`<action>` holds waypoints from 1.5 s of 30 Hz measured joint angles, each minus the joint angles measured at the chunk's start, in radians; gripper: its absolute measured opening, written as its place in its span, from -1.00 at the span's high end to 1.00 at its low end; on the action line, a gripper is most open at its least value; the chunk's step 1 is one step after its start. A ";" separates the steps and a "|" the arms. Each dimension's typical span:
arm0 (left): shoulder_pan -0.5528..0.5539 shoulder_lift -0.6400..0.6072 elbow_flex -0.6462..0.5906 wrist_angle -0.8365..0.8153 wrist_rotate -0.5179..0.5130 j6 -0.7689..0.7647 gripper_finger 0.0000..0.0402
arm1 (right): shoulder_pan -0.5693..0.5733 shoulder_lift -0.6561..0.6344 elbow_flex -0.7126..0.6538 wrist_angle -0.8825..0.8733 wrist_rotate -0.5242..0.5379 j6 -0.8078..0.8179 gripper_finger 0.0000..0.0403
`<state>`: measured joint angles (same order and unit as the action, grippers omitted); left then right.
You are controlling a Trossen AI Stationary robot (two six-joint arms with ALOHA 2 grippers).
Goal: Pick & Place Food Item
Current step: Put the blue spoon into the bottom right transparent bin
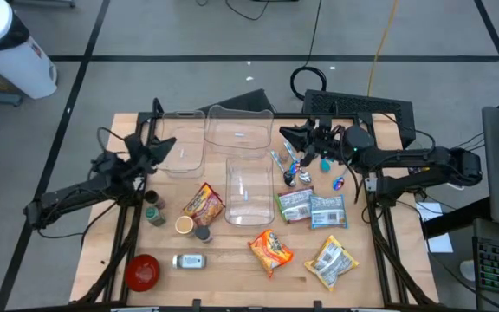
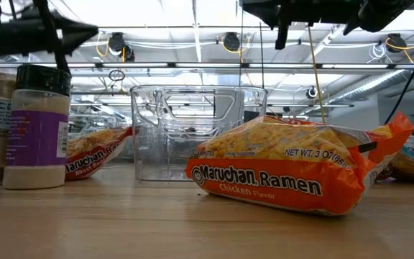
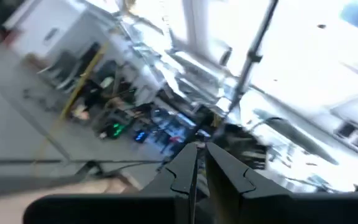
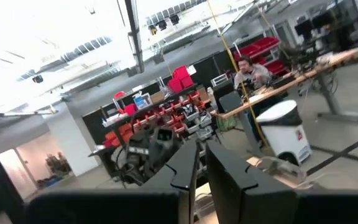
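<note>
A: We see the left gripper (image 1: 165, 147) and right gripper (image 1: 291, 134) raised, jaws closed, holding nothing.

B: Agreed. We locate the ramen packet (image 1: 270, 250) on the table (image 1: 232, 277), well apart from both jaws, in front of the clear containers (image 1: 248, 192).

Overhead straight down, low level across table (image 1: 232, 260), wrists facing roomward
</note>
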<state>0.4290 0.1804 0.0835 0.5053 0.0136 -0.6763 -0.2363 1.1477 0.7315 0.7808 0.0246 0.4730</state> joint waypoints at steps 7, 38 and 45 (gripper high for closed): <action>0.000 0.159 0.316 -0.420 0.093 0.226 0.81 | 0.005 0.000 0.014 -0.043 -0.053 0.012 0.86; -0.005 0.830 0.830 -0.259 0.383 0.273 0.35 | 0.002 0.005 0.251 -0.075 -0.079 -0.092 0.87; -0.005 0.830 0.830 -0.224 0.383 0.248 -0.14 | 0.002 0.005 0.250 -0.074 -0.079 -0.092 0.86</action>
<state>0.4236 1.0100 0.9138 0.2816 0.3962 -0.4286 -0.2340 1.1526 0.9817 0.7066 -0.0540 0.3806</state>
